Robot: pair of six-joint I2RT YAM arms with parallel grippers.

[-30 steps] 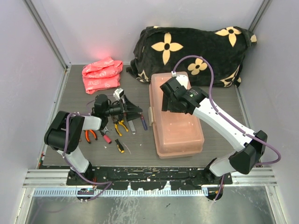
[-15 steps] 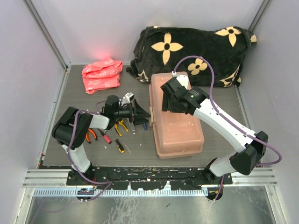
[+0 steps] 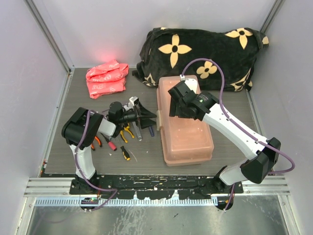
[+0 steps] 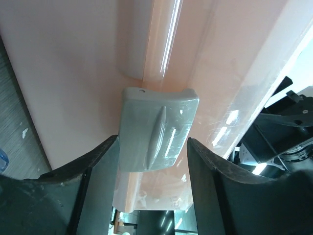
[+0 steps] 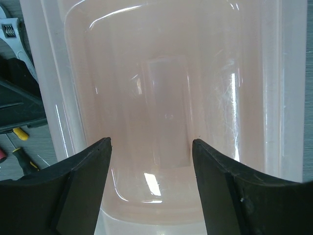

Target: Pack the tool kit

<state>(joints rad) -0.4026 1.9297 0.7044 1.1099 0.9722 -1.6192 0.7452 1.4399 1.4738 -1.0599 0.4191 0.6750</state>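
The tool kit's salmon-pink toolbox [image 3: 185, 128] lies closed on the table. Its grey side latch [image 4: 156, 129] is in the middle of the left wrist view. My left gripper [image 3: 151, 117] is at the box's left side, open, with a finger on either side of that latch [image 4: 152, 139]. My right gripper [image 3: 177, 110] hovers over the lid, open and holding nothing [image 5: 150, 144]. Loose tools lie left of the box: a silver wrench [image 3: 138, 133], yellow-handled pliers [image 3: 128, 132], orange-handled pliers [image 3: 94, 142] and a screwdriver [image 3: 125, 153]. The wrench [image 5: 11, 34] also shows at the right wrist view's edge.
A bright pink bag [image 3: 106, 78] lies at the back left. Black fabric with yellow flowers [image 3: 205, 54] is heaped behind the toolbox. Grey walls close in the table on three sides.
My left arm has reached rightwards, bringing its gripper up to the toolbox's left side, and its jaws have narrowed slightly. The right arm has barely moved.
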